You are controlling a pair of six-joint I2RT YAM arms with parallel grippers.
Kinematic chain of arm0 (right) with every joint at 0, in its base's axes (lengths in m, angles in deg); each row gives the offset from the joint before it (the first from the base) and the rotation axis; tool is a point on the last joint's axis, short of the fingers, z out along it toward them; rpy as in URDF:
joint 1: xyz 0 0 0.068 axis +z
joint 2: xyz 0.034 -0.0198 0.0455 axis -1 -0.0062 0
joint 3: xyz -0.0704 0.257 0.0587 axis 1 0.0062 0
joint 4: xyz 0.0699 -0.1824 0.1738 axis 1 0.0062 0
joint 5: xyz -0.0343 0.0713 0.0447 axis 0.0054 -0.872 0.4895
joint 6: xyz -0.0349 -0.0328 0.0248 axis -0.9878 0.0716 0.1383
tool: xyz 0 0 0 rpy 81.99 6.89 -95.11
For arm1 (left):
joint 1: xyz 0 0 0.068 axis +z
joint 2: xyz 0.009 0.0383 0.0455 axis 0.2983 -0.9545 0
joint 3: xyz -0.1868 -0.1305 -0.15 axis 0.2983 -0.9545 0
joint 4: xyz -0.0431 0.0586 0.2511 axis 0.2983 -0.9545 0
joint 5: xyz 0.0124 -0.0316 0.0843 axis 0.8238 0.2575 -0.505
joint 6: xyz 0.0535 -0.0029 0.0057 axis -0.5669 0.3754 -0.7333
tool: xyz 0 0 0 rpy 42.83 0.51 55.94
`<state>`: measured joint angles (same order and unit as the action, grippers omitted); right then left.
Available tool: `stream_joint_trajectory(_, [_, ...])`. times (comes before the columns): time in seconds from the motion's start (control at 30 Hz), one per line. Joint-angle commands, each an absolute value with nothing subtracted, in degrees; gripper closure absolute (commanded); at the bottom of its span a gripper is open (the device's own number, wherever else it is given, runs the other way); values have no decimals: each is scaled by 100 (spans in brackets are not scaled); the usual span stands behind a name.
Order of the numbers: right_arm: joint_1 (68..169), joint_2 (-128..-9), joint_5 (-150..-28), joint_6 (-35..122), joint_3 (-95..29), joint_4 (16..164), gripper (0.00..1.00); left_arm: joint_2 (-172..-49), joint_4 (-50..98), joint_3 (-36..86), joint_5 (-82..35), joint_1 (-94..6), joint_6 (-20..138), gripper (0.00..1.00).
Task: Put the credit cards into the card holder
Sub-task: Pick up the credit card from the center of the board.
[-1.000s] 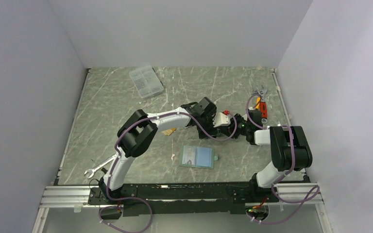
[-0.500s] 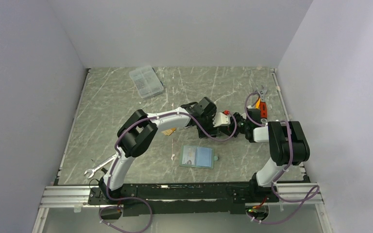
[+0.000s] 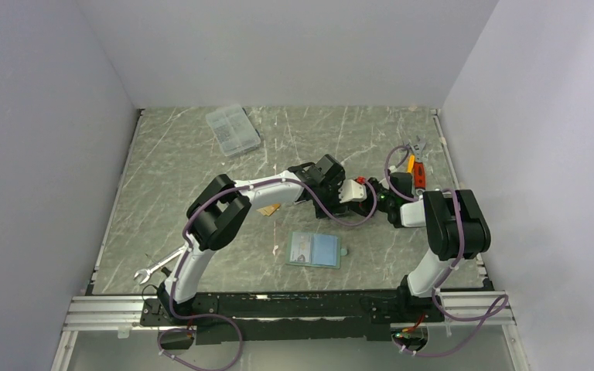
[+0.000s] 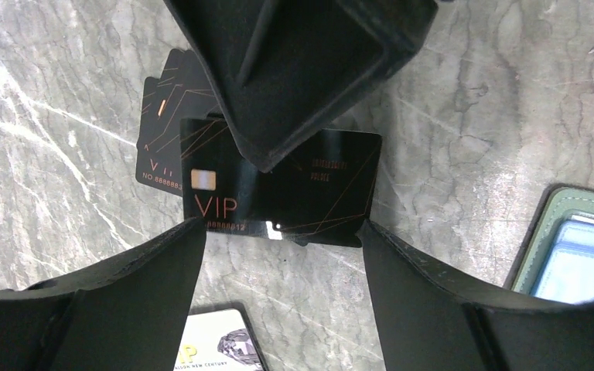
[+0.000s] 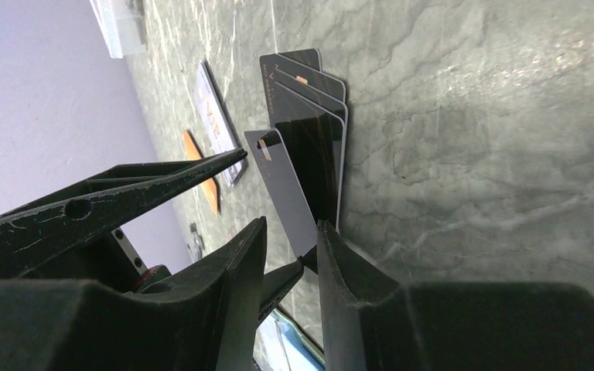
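The right fingers [image 5: 224, 309], now further inward, are part open around a black card [image 5: 286, 193], bound for the wallet [image 3: 315, 250]; left fingers [image 4: 124, 309] gape empty.

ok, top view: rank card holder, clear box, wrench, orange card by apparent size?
1. Open card holder and clear box: about alike, not ranked.
2. Wrench, long but thin.
3. Orange card, only partly visible.
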<state>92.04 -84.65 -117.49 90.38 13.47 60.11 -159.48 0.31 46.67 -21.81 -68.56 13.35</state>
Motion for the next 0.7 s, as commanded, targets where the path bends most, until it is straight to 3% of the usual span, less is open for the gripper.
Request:
stream_joint_trajectory(0.0, [9293, -8350, -11923, 9111, 1407, 5556, 67, -16062, -37, 4655, -2347, -6833, 1189, 21])
stream_joint_trajectory(0.23, [9385, -8443, -12049, 9164, 1398, 5411, 68, -16062, 18, 4605, -2331, -6838, 1163, 25])
stream_joint_trajectory(0.37, [9393, -8487, -11981, 9070, 1391, 5504, 69, -16062, 42, 4570, -2298, -6833, 1121, 39])
stream_joint_trajectory(0.47, [9382, -8498, -11933, 8990, 1344, 5598, 69, -16044, 32, 4554, -2303, -6833, 1088, 43])
stream_joint_trajectory(0.67, [9282, -8333, -11989, 8751, 1079, 5902, 68, -16005, 30, 4475, -2367, -6834, 1026, 44])
